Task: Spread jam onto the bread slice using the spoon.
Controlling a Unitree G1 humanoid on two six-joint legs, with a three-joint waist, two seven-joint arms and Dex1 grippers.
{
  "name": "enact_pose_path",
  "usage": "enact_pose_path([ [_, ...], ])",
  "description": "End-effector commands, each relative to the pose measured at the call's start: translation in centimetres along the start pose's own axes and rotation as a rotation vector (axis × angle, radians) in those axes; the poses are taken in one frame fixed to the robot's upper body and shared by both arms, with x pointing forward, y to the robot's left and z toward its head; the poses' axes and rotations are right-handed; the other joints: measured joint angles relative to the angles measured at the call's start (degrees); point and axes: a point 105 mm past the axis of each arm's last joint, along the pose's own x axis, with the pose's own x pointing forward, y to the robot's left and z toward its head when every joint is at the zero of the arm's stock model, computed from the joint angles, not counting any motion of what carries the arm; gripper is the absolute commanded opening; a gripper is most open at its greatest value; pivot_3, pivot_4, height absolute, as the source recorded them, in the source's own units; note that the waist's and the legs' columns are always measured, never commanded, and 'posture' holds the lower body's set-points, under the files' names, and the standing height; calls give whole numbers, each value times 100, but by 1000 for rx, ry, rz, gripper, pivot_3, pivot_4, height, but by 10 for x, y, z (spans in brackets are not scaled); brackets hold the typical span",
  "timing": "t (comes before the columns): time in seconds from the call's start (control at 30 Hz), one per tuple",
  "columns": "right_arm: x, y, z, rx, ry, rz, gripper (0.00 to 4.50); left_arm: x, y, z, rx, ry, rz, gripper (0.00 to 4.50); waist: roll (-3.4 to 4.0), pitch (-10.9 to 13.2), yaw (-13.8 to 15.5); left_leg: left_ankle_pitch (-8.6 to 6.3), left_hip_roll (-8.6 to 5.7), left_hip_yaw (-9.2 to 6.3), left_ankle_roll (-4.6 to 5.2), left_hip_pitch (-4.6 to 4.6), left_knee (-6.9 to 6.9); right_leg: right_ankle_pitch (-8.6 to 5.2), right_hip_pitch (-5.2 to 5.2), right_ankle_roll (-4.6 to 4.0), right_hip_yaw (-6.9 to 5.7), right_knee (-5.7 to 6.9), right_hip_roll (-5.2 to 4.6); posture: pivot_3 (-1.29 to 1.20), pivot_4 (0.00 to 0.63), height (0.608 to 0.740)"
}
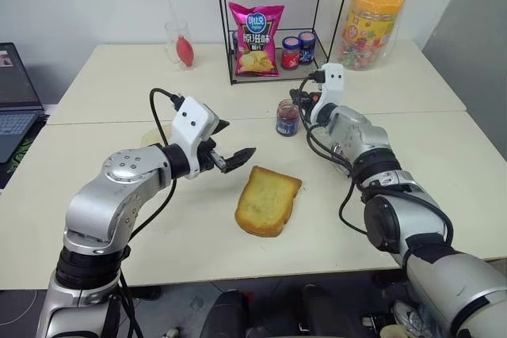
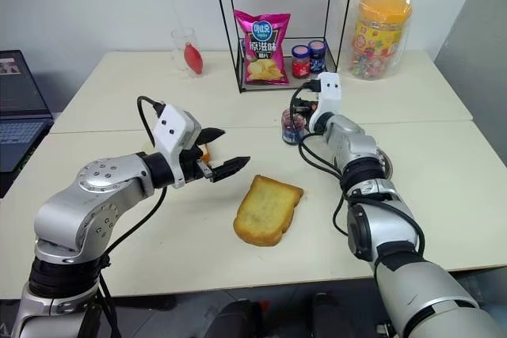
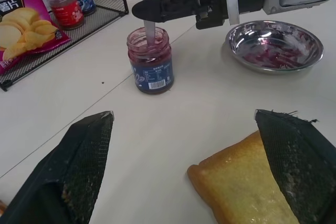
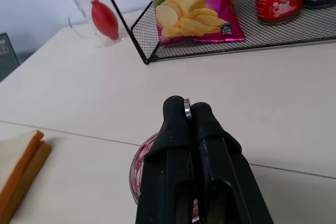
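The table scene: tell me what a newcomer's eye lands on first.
The golden bread slice lies bare at the table's middle, between both arms. Behind it, the right gripper is shut on the spoon, whose end dips into the open jam jar. The left gripper hovers open beside the bread.

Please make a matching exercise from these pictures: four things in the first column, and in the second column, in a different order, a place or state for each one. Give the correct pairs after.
Column 1
1. spoon
2. bread slice
3. left gripper
4. metal bowl

Column 2
A. open, holding nothing
B. lying flat on the table, no jam on it
C. standing in the open jam jar, pinched by the right gripper
D. smeared red inside

Pairs: 1-C, 2-B, 3-A, 4-D
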Motion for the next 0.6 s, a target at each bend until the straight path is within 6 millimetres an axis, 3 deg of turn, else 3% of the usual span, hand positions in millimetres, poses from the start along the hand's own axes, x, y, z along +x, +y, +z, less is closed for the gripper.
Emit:
enact_pose_path([
  [0.03, 0, 12, 37, 61, -102, 30, 19, 0, 0, 9, 38, -33, 3, 4500, 0, 0, 0, 0, 0, 0, 0, 0, -1, 0, 0, 0, 0, -1, 0, 0, 150, 740],
  [0.3, -4, 8, 46, 168, -121, 25, 19, 0, 4, 10, 36, -31, 19, 4500, 0, 0, -1, 0, 0, 1, 0, 0, -2, 0, 0, 0, 0, -2, 0, 0, 150, 740],
  [0.6, -7, 4, 53, 171, -147, 15, 19, 1, 11, 11, 44, -32, 36, 4500, 1, 1, -4, 0, 0, 0, 1, -1, -3, 0, 0, 0, -2, -4, 1, 0, 150, 740],
])
